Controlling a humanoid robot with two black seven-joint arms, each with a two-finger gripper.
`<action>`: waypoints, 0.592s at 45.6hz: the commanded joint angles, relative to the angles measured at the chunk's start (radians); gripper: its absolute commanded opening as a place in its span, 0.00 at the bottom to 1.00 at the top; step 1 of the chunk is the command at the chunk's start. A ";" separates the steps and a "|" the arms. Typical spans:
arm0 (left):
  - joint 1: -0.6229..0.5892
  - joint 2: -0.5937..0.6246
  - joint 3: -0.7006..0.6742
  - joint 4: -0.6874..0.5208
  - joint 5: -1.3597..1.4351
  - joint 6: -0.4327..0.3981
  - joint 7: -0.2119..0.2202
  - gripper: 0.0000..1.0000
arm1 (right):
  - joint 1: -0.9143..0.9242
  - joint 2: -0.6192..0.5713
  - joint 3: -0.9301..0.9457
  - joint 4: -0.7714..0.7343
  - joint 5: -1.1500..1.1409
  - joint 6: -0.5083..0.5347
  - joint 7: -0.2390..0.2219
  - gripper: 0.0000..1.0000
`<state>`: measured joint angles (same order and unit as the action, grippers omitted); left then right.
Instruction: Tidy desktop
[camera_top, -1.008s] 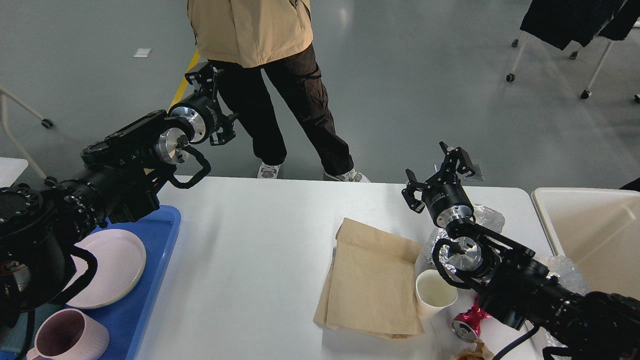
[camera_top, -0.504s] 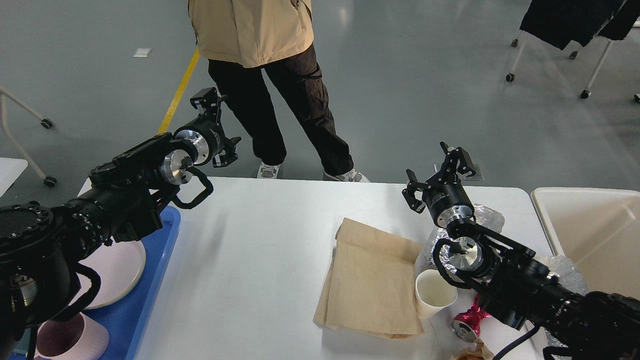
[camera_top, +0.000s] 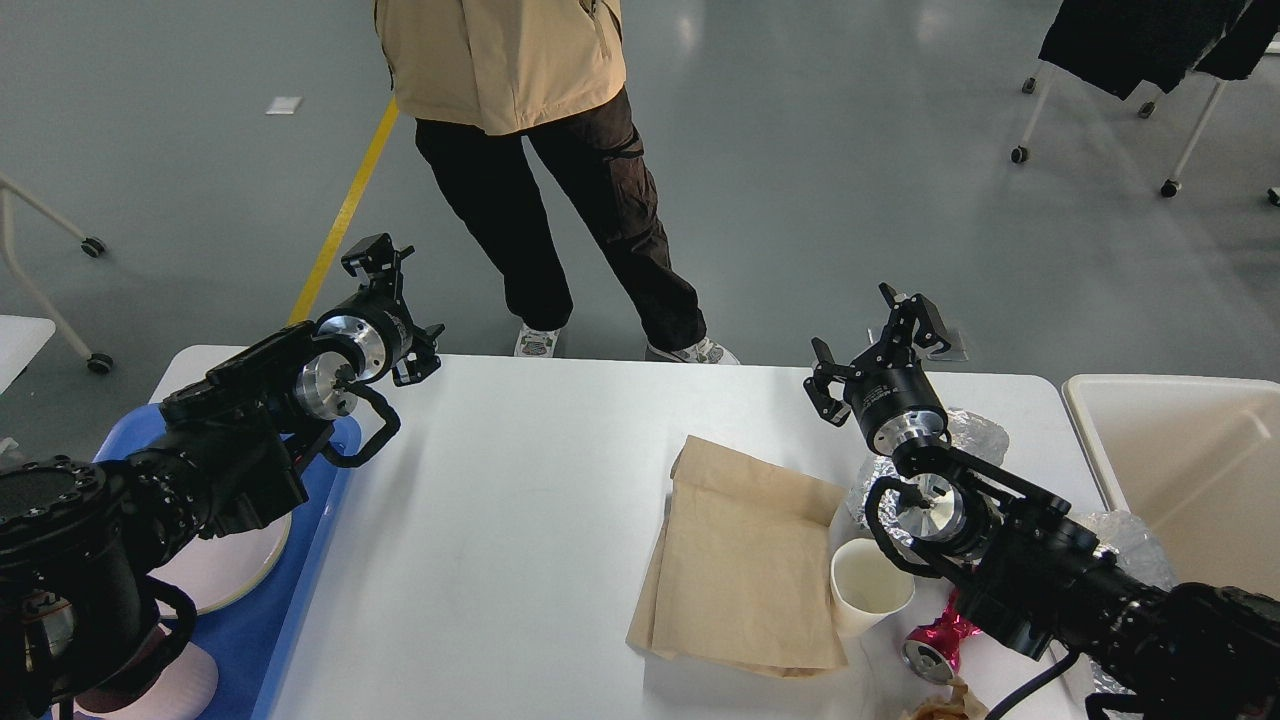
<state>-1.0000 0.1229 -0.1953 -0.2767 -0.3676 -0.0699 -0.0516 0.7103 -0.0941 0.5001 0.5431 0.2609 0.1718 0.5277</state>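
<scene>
The white desktop (camera_top: 500, 480) fills the lower middle of the head view. On its right part lie a flat brown paper bag (camera_top: 745, 560), a white paper cup (camera_top: 868, 585), a crushed pink can (camera_top: 930, 645) and crumpled foil (camera_top: 975, 430). My left gripper (camera_top: 400, 297) is open and empty, held above the desktop's far left corner. My right gripper (camera_top: 862, 328) is open and empty, above the far edge, beyond the bag and foil. My right arm hides part of the foil and can.
A blue tray (camera_top: 300, 580) at the left holds a white plate (camera_top: 235, 560) and a pink mug (camera_top: 190, 690), mostly hidden by my left arm. A cream bin (camera_top: 1180, 470) stands at the right, with clear plastic wrap (camera_top: 1125, 535) beside it. A person (camera_top: 560, 150) stands at the far edge.
My left arm has dropped and pulled back to the left, so its gripper now sits lower, near the table's far left corner. The right arm has not moved.
</scene>
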 joint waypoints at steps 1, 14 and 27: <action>0.032 0.000 -0.024 0.001 0.055 -0.007 -0.085 0.99 | 0.000 0.000 0.000 0.000 0.000 0.000 0.000 1.00; 0.109 -0.040 -0.023 0.002 0.096 -0.002 -0.779 0.99 | -0.002 0.000 0.000 0.000 0.000 0.000 0.000 1.00; 0.133 -0.040 -0.125 0.002 0.096 -0.007 -0.898 0.99 | 0.000 0.000 0.000 0.000 0.000 0.000 0.000 1.00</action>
<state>-0.8845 0.0826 -0.2708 -0.2749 -0.2818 -0.0751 -0.9362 0.7090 -0.0938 0.5001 0.5429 0.2609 0.1718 0.5277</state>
